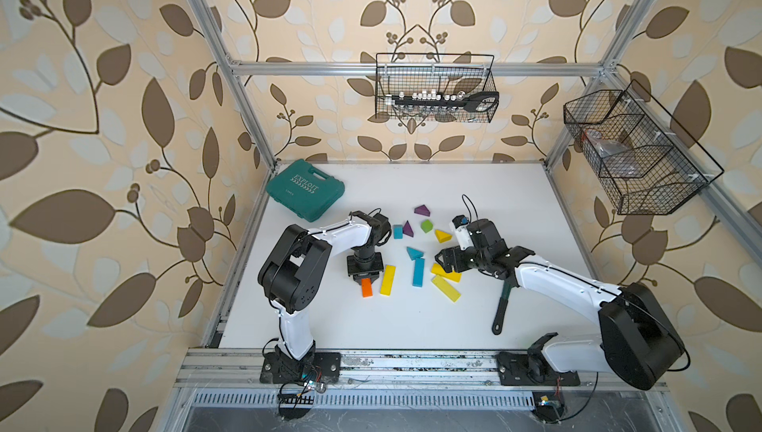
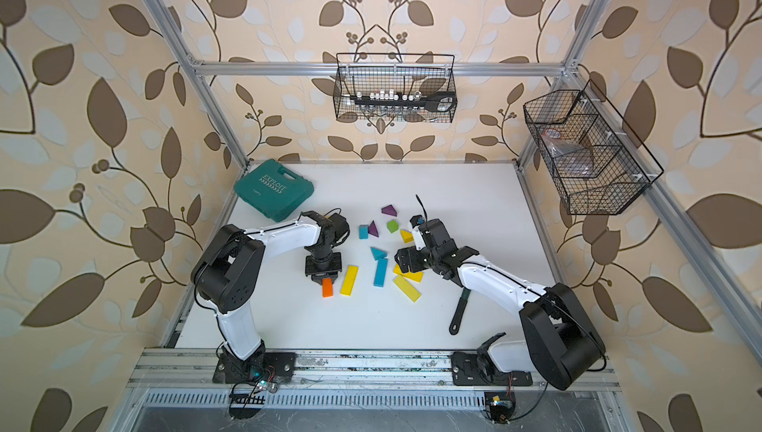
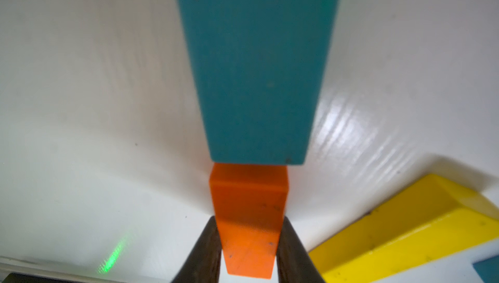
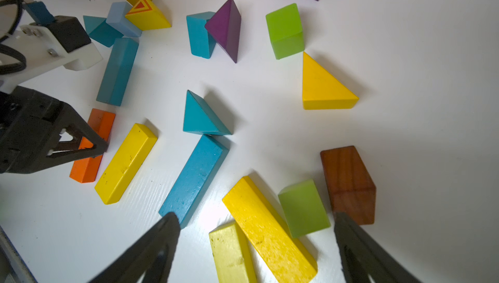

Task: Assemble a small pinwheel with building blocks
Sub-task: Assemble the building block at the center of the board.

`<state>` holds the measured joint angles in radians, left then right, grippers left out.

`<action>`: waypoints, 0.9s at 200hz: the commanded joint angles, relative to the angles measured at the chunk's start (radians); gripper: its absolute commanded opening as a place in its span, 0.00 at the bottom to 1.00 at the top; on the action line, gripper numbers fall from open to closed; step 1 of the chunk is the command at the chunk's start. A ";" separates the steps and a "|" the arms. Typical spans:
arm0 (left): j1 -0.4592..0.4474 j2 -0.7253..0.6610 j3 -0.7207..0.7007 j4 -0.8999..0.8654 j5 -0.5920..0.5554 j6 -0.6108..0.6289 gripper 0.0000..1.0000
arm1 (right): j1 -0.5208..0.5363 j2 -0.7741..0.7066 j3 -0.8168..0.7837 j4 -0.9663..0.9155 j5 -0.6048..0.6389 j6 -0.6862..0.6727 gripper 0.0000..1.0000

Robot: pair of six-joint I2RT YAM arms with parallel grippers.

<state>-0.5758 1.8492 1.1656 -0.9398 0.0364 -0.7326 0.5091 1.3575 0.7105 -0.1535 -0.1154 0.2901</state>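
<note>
Left wrist: left gripper (image 3: 249,220) pinches orange bar (image 3: 248,195), teal bar (image 3: 256,65) beyond; right gripper (image 4: 256,216) spread.

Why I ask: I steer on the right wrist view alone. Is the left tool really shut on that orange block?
Observer: Yes. The left wrist view shows the left tool with a finger against each long side of the orange block.
Operator: Anything near my right arm?
Observer: A dark wrench lies on the table, partly under that arm, in both top views.
Operator: What else is out of frame?
Observer: A teal case sits at the table's far left corner.
</note>
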 commanded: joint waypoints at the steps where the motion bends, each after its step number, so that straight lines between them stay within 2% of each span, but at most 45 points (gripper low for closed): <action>1: 0.010 0.030 0.015 0.022 -0.003 0.023 0.34 | -0.003 0.007 0.004 -0.001 0.008 -0.007 0.90; 58: 0.010 0.028 0.025 0.024 0.017 0.027 0.35 | -0.002 0.012 0.006 -0.001 0.006 -0.008 0.90; 78: 0.010 0.025 0.025 0.026 0.023 0.029 0.40 | -0.001 0.012 0.006 -0.001 0.006 -0.008 0.90; 104: 0.010 0.033 0.040 0.023 0.024 0.032 0.40 | -0.002 0.010 0.004 0.000 0.008 -0.008 0.90; 156: 0.010 0.056 0.057 0.010 0.018 0.024 0.36 | -0.003 0.008 0.004 -0.002 0.005 -0.009 0.90; 180: 0.010 0.051 0.042 0.004 0.014 0.009 0.30 | -0.002 0.011 0.004 -0.002 0.005 -0.009 0.90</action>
<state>-0.5747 1.8832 1.2064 -0.9257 0.0605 -0.7082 0.5091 1.3575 0.7105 -0.1535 -0.1154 0.2901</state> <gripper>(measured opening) 0.328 0.905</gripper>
